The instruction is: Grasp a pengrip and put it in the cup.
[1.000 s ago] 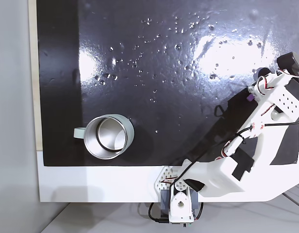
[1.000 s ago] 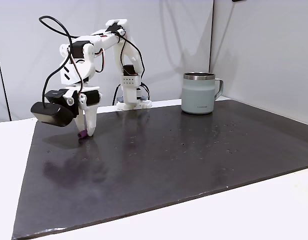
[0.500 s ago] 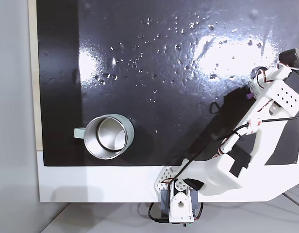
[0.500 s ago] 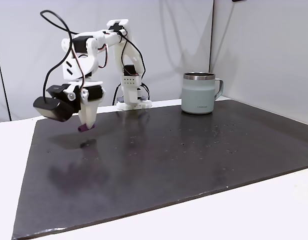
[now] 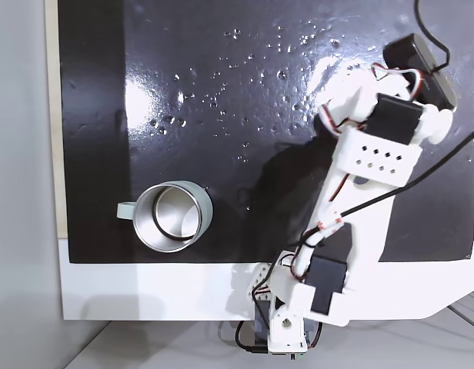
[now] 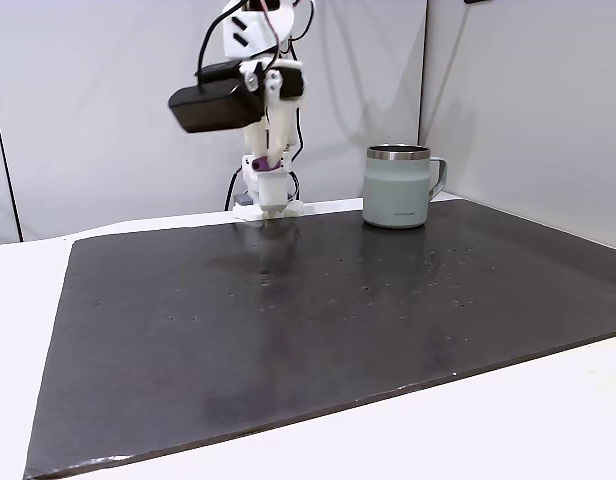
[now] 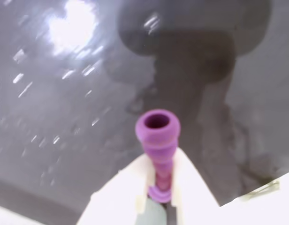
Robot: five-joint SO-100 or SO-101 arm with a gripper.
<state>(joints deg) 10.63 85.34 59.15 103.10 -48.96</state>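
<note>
The purple ribbed pengrip [image 7: 158, 136] sticks out from between my white fingers [image 7: 191, 185], open end towards the camera. My gripper [image 6: 260, 165] is shut on the pengrip [image 6: 259, 162] and hangs high above the black mat [image 6: 338, 300], left of the cup [image 6: 398, 188] in a fixed view. Seen from above in a fixed view, the sage-green cup [image 5: 173, 217] stands upright near the mat's lower left, its handle pointing left and its shiny inside showing. The arm [image 5: 368, 161] reaches over the mat's right half and hides the pengrip there.
The arm's base [image 5: 285, 330] sits on the white table strip [image 5: 145, 292] below the black mat [image 5: 221, 115]. Small shiny specks dot the mat's upper middle. A wall stands behind the cup and the base [image 6: 268, 205] in a fixed view.
The arm has lifted the pengrip well off the mat and swung it from the mat's far right edge toward the middle, closer to the cup. The cup has not moved.
</note>
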